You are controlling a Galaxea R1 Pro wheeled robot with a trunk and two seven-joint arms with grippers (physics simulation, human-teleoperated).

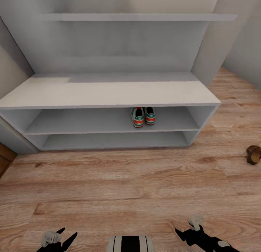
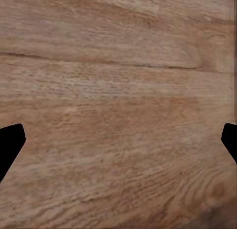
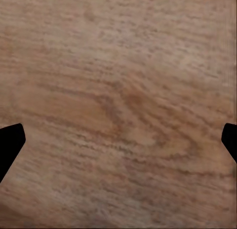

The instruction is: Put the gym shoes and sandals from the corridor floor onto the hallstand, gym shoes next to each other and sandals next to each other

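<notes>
We see the two gym shoes (image 1: pixel 143 116) standing side by side on the upper open tier of the hallstand (image 1: pixel 108 92), a little right of its middle and near the front edge, heels turned to us. They touch or almost touch, so we judge this pair is finished: it is on the rack, off the corridor floor (image 1: pixel 127 183), and together.

At the right edge of the floor lies a small brown thing (image 1: pixel 254 154), probably one sandal, but it is cut off and too small to be sure. The second sandal we cannot find.

The left tool (image 1: pixel 67 237) and the right tool (image 1: pixel 183 233) hang low over bare planks, both spread wide and holding nothing; in the wrist views only dark fingertips (image 2: pixel 11 142) come in at the sides. We think they are free because the next pick-up is waiting.
</notes>
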